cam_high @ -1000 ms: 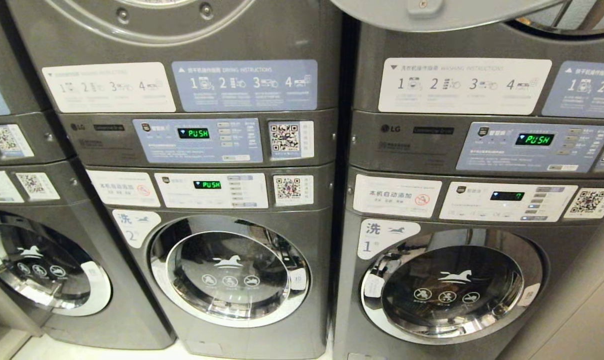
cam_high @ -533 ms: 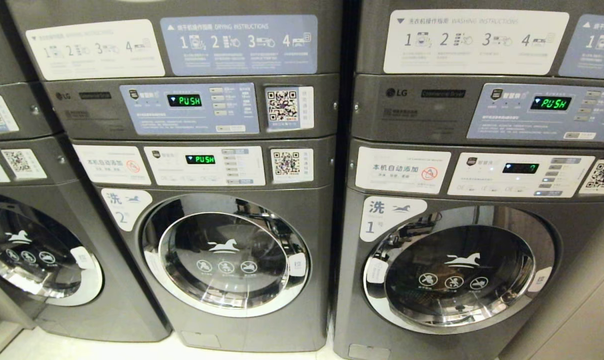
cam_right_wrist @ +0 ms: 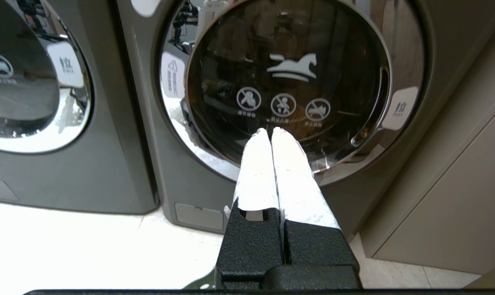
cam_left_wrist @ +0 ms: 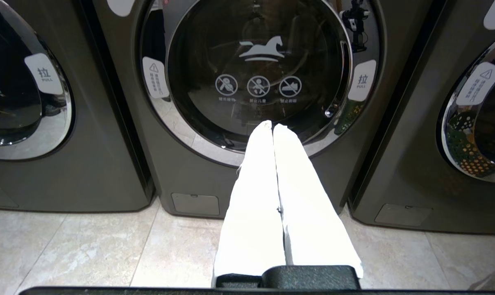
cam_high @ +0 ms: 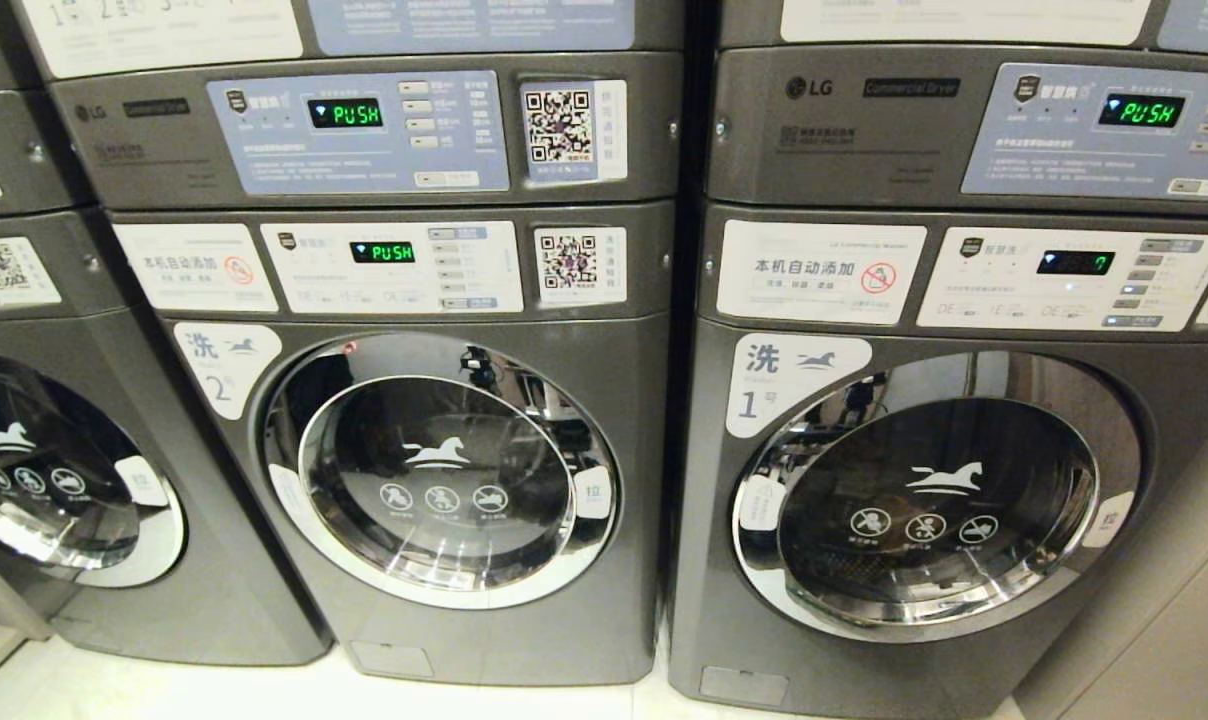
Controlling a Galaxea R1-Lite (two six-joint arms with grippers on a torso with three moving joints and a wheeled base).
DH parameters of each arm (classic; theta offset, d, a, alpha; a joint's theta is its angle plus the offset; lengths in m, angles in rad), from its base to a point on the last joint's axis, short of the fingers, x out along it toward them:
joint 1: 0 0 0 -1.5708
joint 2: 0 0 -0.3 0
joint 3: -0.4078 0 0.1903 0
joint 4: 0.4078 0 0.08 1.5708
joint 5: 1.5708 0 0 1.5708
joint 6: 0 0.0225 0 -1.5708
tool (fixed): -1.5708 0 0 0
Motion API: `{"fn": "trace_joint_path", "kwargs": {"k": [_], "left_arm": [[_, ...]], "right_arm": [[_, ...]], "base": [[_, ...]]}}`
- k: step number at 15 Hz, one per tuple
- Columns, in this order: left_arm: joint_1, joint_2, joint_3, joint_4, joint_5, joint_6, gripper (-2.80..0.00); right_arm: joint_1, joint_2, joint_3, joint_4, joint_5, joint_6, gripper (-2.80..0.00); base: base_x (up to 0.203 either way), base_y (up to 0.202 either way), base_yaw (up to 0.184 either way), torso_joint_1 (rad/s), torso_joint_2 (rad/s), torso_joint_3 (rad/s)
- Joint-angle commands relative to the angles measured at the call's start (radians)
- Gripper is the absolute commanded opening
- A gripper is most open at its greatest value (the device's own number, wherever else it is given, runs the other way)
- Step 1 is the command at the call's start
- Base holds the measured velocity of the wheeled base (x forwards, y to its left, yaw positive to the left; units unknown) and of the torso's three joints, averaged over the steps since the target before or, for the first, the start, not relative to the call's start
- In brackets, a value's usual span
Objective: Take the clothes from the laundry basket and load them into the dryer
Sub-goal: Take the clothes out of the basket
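head view looks down on three washers; the wrist views sit low, near the floor (cam_left_wrist: pixel 87 246), each facing one door, shared with head view.

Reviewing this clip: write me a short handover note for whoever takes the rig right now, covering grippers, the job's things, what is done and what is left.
Left gripper: jaws shut, empty, pointing at the closed door of washer 2.
Right gripper: jaws shut, empty, pointing at the closed door of washer 1.
Neither arm shows in the head view.
Laundry basket and clothes: only a bit of green spotted cloth at the bottom edge of the right wrist view, and a reflection in washer 1's door in the left wrist view.
Dryer control panels sit above the washers; the dryer drums are out of frame.
Done: nothing visible.
Left: find the basket, pick up clothes, load the dryer.
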Motion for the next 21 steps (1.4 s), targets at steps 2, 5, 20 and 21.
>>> {"fn": "trace_joint_path", "kwargs": {"k": [2, 5, 20, 21], "left_arm": [[0.0, 0.002, 0.0, 0.0, 0.0, 0.0, -2.8], [0.0, 0.002, 0.0, 0.0, 0.0, 0.0, -2.8], [0.0, 0.002, 0.0, 0.0, 0.0, 0.0, -2.8], [0.0, 0.002, 0.0, 0.0, 0.0, 0.0, -2.8]], "right_arm": [[0.0, -0.002, 0.0, 0.0, -0.001, -0.002, -2.8], [0.0, -0.002, 0.0, 0.0, 0.0, 0.001, -2.8], [0.0, -0.002, 0.0, 0.001, 0.002, -0.002, -2.8], [0.0, -0.002, 0.0, 0.001, 0.0, 0.001, -2.8]], "base": [[0.0, 0.0, 0.0, -0.125, 0.47, 0.348], [0.0, 0.0, 0.0, -0.094, 0.45, 0.365], [0.0, 0.0, 0.0, -0.011, 0.15, 0.133], [0.0, 0.0, 0.0, 0.0, 0.0, 0.0]]}}
